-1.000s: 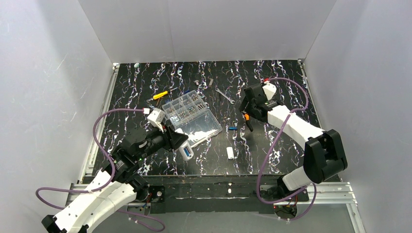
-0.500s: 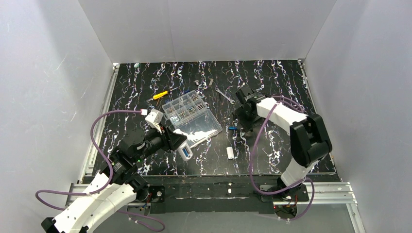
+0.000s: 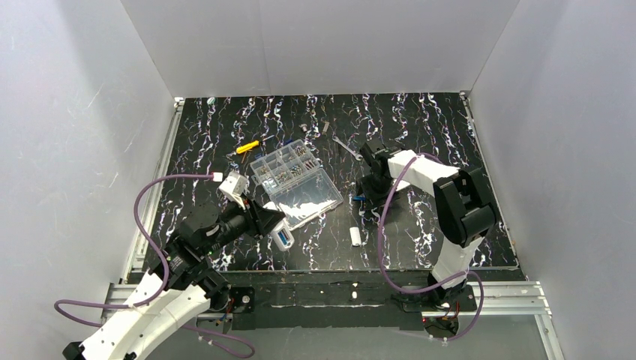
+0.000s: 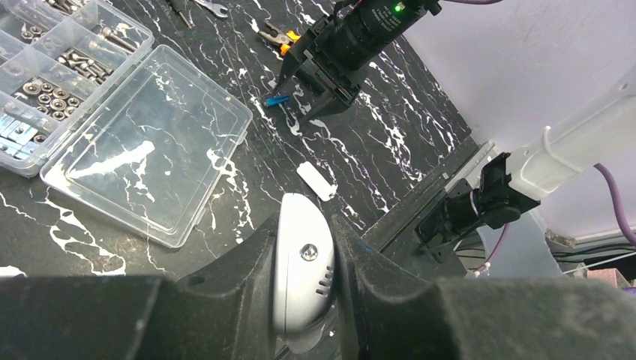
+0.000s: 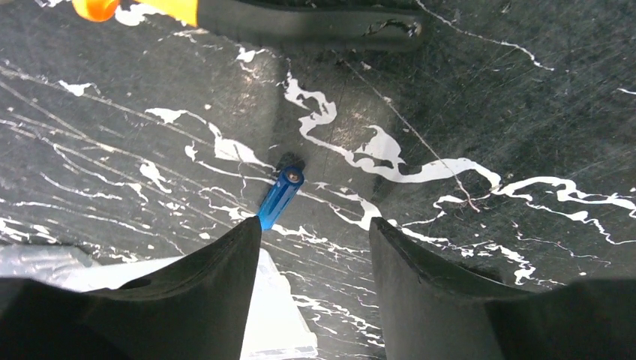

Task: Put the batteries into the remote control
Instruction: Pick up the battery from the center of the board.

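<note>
My left gripper [image 4: 304,247] is shut on the white remote control [image 4: 301,270], which stands end-on between the fingers. From above, the remote control [image 3: 283,238] sticks out of the left gripper [image 3: 274,227] just above the table, with a blue patch on its upper face. One blue battery [image 5: 280,197] lies flat on the black table. My right gripper [image 5: 313,225] hangs open low over it, the left fingertip [image 5: 251,229] right at the battery's near end and nothing between the jaws. The same battery [image 3: 358,199] lies at the right gripper [image 3: 366,193] tips.
Orange-handled pliers [image 5: 150,7] lie just beyond the battery. A clear compartment box [image 3: 294,180] stands open between the arms. A small white cover piece [image 3: 355,235] lies near the front edge. A yellow-handled screwdriver [image 3: 246,147] and a wrench [image 3: 346,146] lie farther back.
The right arm has swung left and down to the battery, and its jaws have narrowed. The left gripper has drifted slightly left, still holding the remote.
</note>
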Controlling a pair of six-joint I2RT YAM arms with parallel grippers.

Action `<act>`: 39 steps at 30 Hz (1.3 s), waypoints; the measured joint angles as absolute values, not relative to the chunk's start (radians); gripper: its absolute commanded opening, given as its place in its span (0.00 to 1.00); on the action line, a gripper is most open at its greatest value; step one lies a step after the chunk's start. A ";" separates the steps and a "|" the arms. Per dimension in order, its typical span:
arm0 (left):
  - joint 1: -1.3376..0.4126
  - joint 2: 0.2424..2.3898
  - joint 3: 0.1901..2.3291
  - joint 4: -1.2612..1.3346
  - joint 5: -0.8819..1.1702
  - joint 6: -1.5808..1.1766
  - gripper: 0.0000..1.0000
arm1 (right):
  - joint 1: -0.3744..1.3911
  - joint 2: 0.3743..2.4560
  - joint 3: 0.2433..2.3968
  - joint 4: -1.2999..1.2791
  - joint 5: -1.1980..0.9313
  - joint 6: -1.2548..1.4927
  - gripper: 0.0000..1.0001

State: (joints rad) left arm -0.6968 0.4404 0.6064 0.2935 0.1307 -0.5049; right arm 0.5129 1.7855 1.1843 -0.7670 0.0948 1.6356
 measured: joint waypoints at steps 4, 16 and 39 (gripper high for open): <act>-0.697 0.434 0.606 0.277 0.129 -0.498 0.00 | 0.513 1.811 1.187 -0.768 0.094 1.659 0.59; -0.697 0.408 0.606 0.242 0.095 -0.482 0.00 | 0.513 1.886 1.266 -0.805 0.123 1.674 0.49; -0.697 0.395 0.606 0.225 0.070 -0.468 0.00 | 0.471 1.905 1.293 -0.824 0.169 1.584 0.43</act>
